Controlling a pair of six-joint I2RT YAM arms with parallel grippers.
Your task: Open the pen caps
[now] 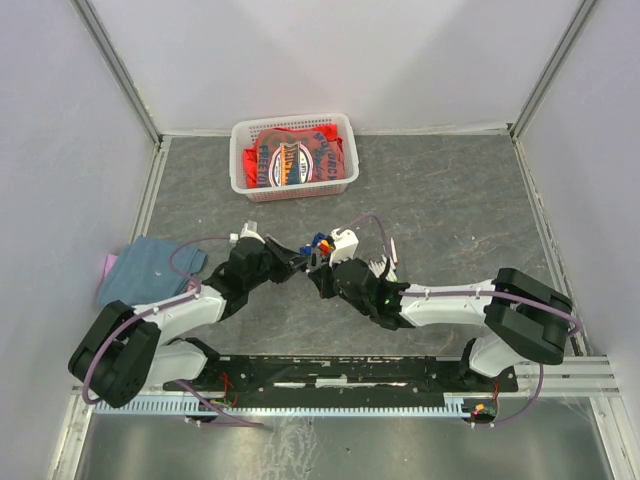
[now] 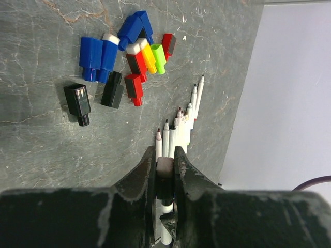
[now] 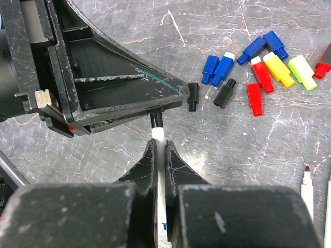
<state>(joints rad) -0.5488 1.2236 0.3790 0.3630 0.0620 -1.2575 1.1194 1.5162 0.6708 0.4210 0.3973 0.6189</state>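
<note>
The black cap [image 3: 155, 120] is clenched in the left gripper [image 2: 164, 156] while the right gripper [image 3: 159, 151] clamps the pen [image 3: 159, 136] by its white barrel, I'd guess so they can tug it apart, right near the loose caps [image 2: 129, 57] and bare pens [image 2: 184, 121] on the table [image 2: 41, 150].

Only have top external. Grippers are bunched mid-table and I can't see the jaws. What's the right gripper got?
Observer: Right wrist view shows the right gripper shut on a white pen barrel.
Operator: And the left?
Observer: The left gripper is shut on that pen's cap, which looks seated on the barrel, not yet off.
Operator: Any pens done?
Observer: Yes. Left wrist view shows a bunch of uncapped pens lying on the table beside a scatter of loose caps.
</note>
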